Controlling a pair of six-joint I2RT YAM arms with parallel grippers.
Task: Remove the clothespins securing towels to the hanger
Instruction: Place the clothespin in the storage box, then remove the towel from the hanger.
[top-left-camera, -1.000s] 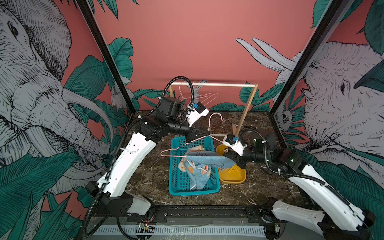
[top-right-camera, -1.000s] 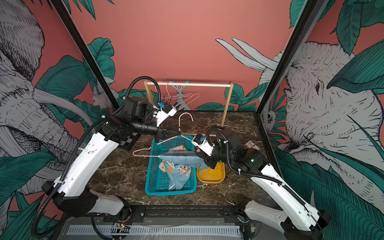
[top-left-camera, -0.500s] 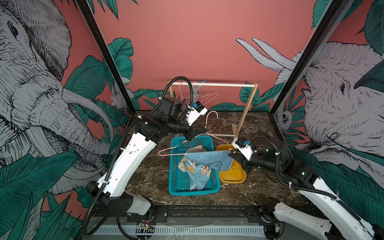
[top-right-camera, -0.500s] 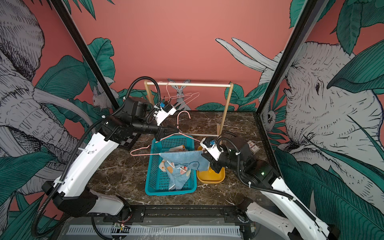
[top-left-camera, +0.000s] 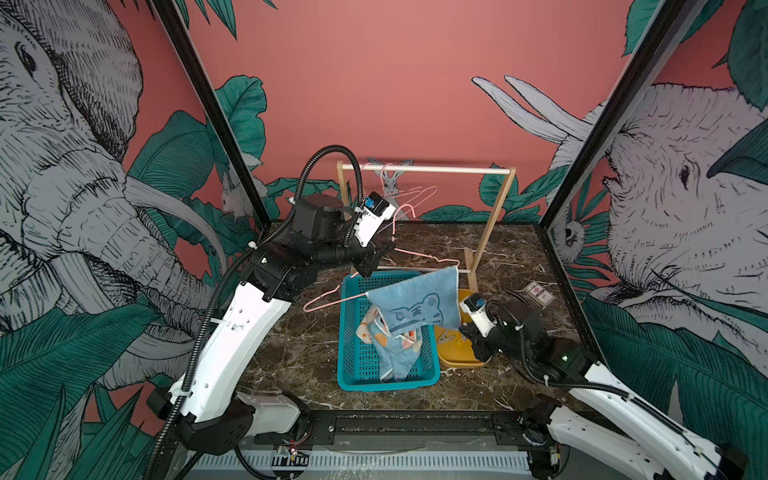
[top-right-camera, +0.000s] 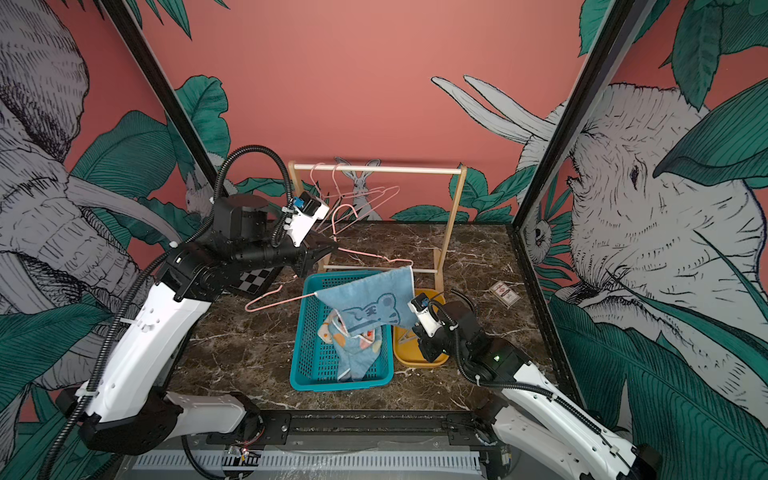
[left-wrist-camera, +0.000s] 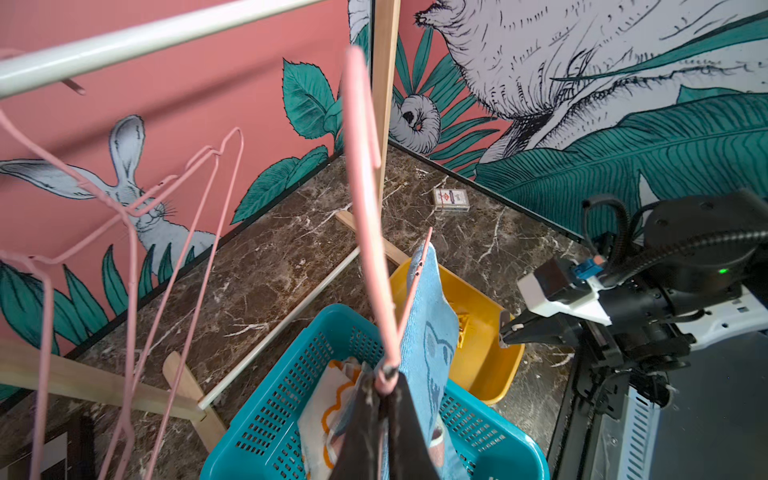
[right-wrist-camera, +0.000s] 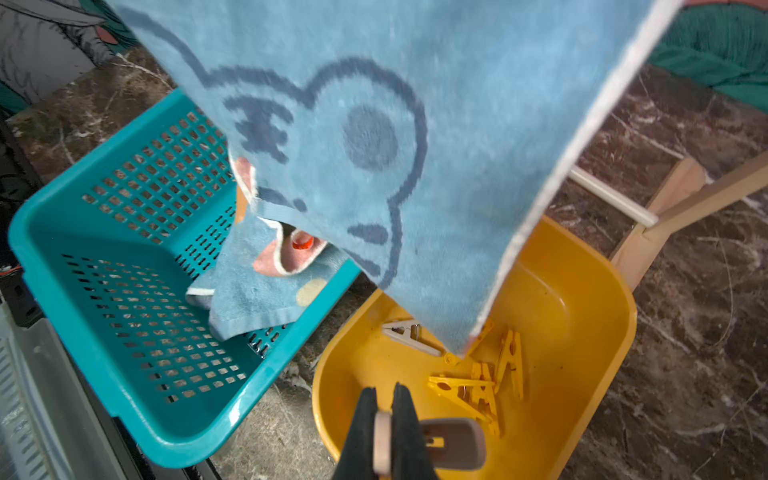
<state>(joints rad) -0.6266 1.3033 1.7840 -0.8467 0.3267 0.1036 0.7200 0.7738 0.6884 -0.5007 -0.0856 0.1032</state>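
My left gripper (top-left-camera: 376, 257) (left-wrist-camera: 384, 386) is shut on the neck of a pink hanger (top-left-camera: 415, 255), holding it up over the teal basket (top-left-camera: 345, 332). A light blue towel (top-left-camera: 415, 303) (right-wrist-camera: 374, 124) with a tiger face hangs from the hanger's bar. Two more towels (top-left-camera: 390, 353) lie crumpled in the basket, one white with orange swirls (left-wrist-camera: 328, 399). My right gripper (top-left-camera: 469, 336) (right-wrist-camera: 384, 432) hovers low over the yellow bin (top-left-camera: 457, 361), shut on a pale tan clothespin (right-wrist-camera: 382, 432). Several yellow clothespins (right-wrist-camera: 478, 386) and a pale one (right-wrist-camera: 409, 332) lie in the bin.
A wooden rack with a white rail (top-left-camera: 424, 168) stands at the back, carrying two bare pink hangers (top-left-camera: 411, 195). Its foot sits just behind the bin. A small card box (top-left-camera: 539, 293) lies at the right, and a checkerboard (top-right-camera: 255, 280) lies under the left arm.
My right gripper has come down from the hanger's right end to just above the yellow bin, its jaws closing. The blue towel now hangs flatter from the bar.
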